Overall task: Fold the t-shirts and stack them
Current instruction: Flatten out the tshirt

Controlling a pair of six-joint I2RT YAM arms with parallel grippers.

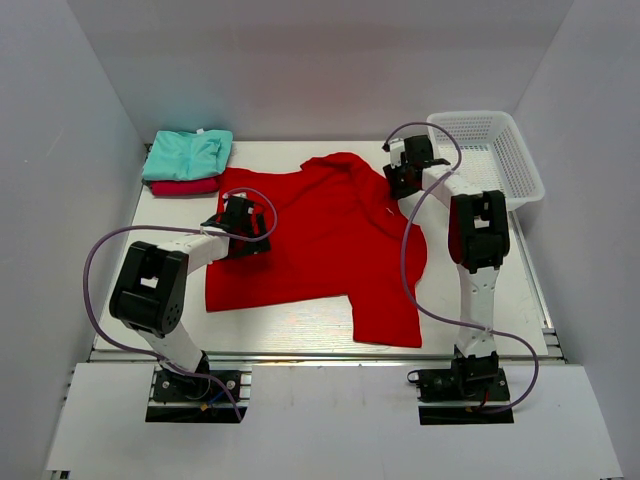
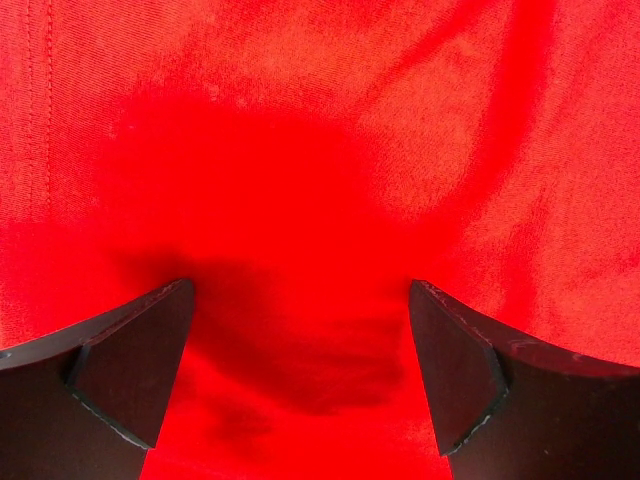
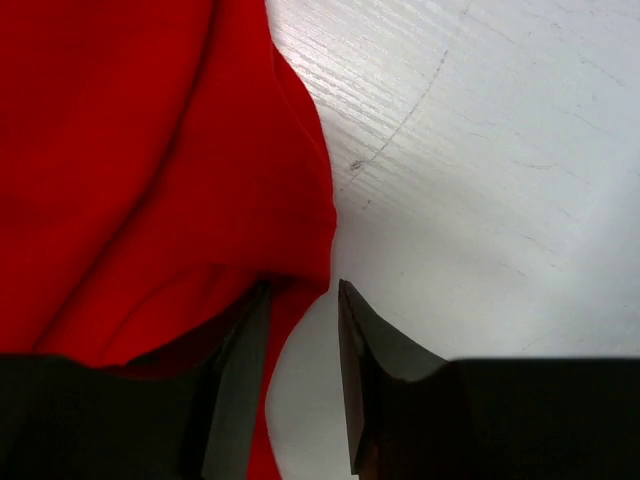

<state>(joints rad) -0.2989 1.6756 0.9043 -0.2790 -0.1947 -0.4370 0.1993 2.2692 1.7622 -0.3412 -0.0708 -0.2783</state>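
- While the red t-shirt (image 1: 320,240) lies spread mid-tabletop (image 1: 300,325), the mint shirt (image 1: 188,153) sits on the crimson shirt (image 1: 185,187) at the far left corner; you're likely folding the red one.
- Your left hand (image 2: 300,300) gapes wide over red cloth, holding nothing.
- Your right hand (image 3: 303,300) stands parted at the shirt's edge, clamping nothing; next, pinch that edge.

Half-open hand (image 3: 303,292) astride red t-shirt (image 3: 130,150) edge on table (image 3: 480,150)
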